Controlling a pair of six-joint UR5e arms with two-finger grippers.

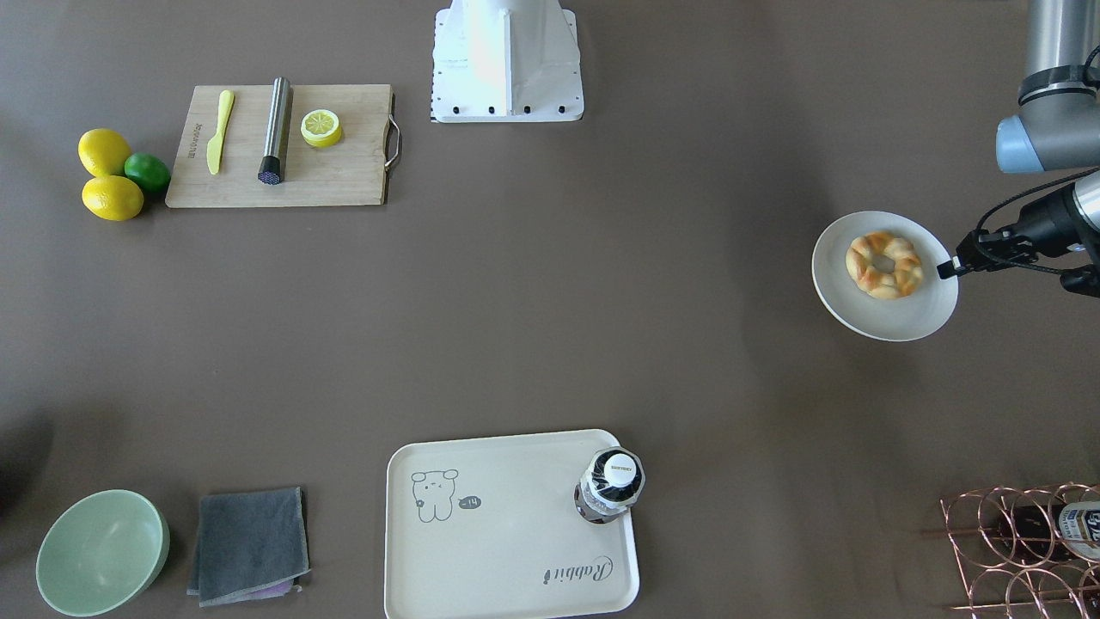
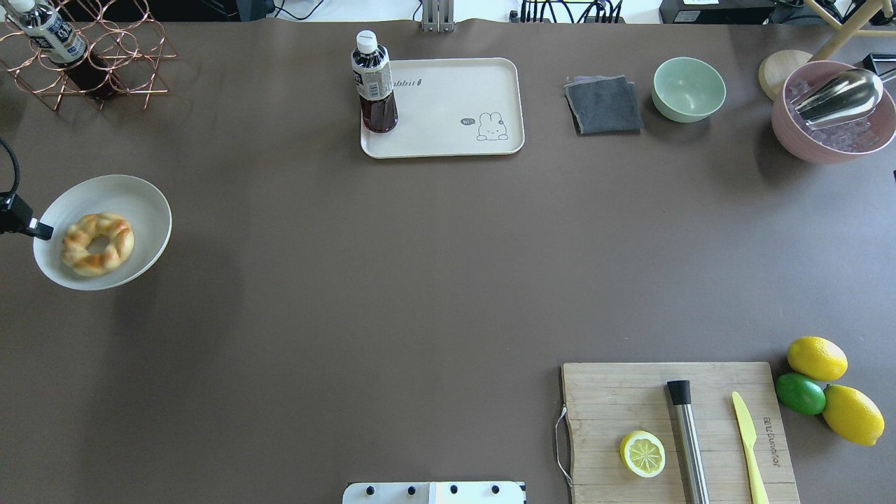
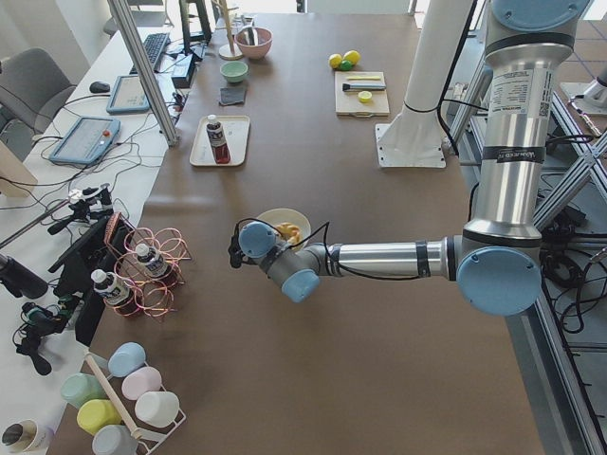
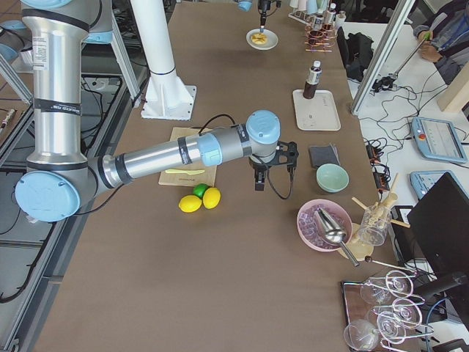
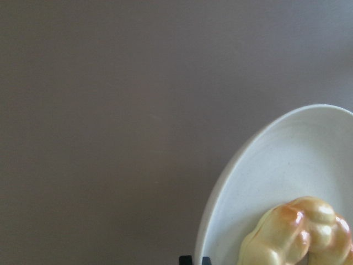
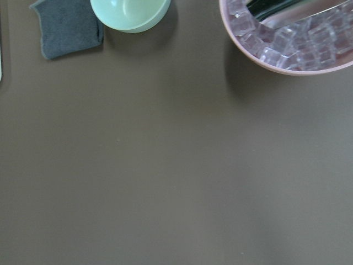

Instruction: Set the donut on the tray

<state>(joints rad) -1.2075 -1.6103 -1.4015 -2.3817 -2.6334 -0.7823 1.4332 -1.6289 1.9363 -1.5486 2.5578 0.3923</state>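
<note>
- A brown counter (image 2: 420,280) carries all items.
- The donut (image 2: 97,243) lies on a round white plate (image 2: 133,196) at the left edge of the overhead view, well apart from the tray (image 2: 448,105) at upper centre.
- A bottle (image 2: 374,84) stands upright on the tray's left end.
- The left end effector (image 2: 38,229) is at the plate's rim; its finger spacing cannot be told.
- The right end effector (image 4: 272,174): spacing cannot be told.

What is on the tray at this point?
Only a bottle of dark drink, standing upright in one corner of the tray. The patch beneath it is hidden. The donut lies on a plate.
</note>
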